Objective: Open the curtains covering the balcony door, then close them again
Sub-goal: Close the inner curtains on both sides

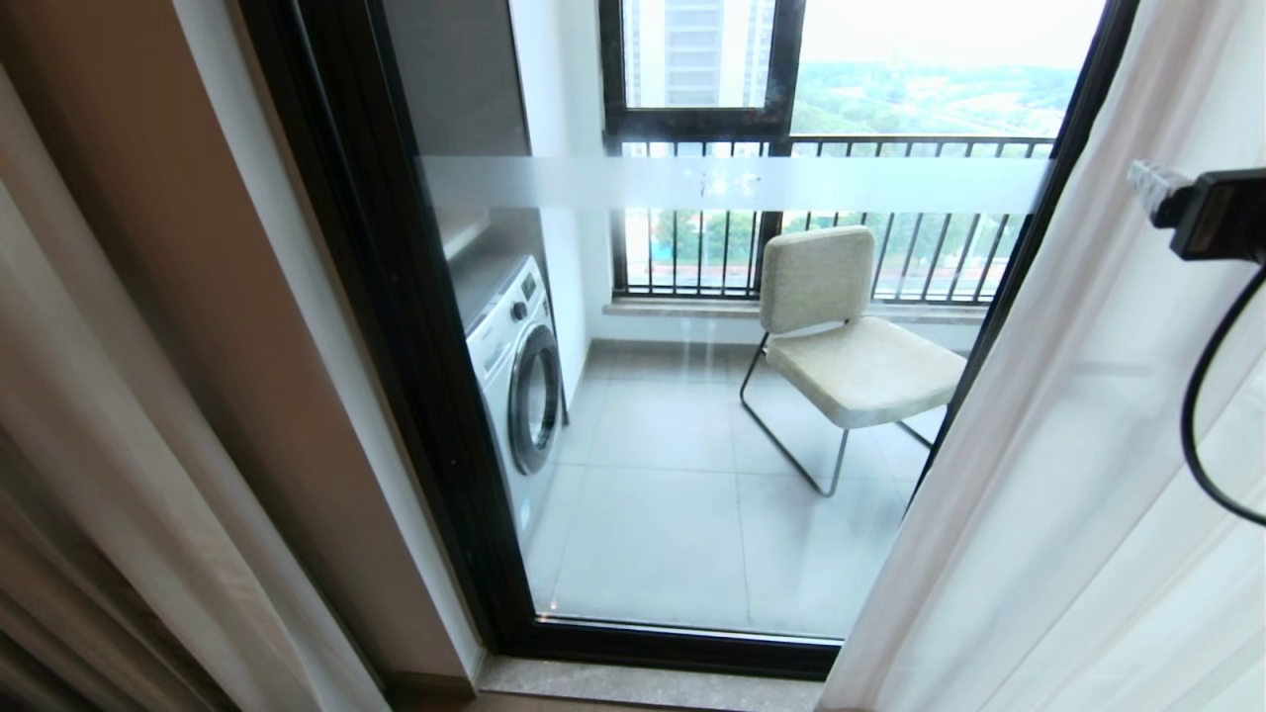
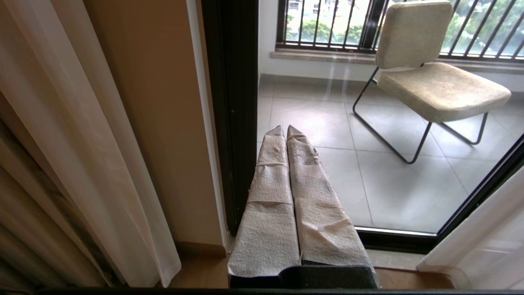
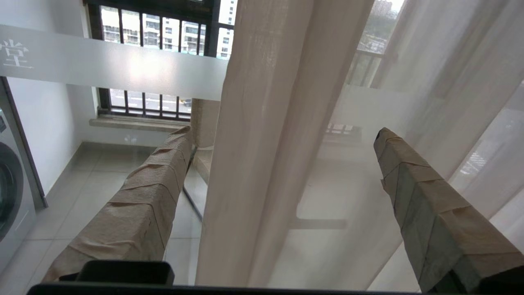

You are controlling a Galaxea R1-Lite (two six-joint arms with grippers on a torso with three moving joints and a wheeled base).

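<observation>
- Right gripper (image 3: 282,135) stands wide apart, its two taped fingers (image 3: 135,205) straddling the leading edge of the white sheer (image 3: 262,143) without pinching it; nothing is held.
- In the head view only a bit of that arm's wrist and its black cable (image 1: 1212,213) show at the right edge, up beside the sheer (image 1: 1068,475).
- Left gripper (image 2: 285,130) is pressed shut on nothing, parked low and pointing at the door frame (image 2: 231,123).
- Door (image 1: 692,396) is largely uncovered: the glass with its frosted band (image 1: 732,183) shows the balcony, a chair (image 1: 841,346) and the window bars (image 1: 841,257).
- Curtains are parted: the beige drape and its sheer (image 1: 109,475) hang bunched at the left, the other sheer at the right, overlapping only the door's right edge.
- Progress, as I judge it: the opening half looks done, and the right gripper seems lined up on the sheer's edge to begin drawing it back across. Closing it on the fabric and covering the glass are left.
- Containers: only the washing machine (image 1: 514,366) on the balcony, door shut; its contents cannot be seen.
</observation>
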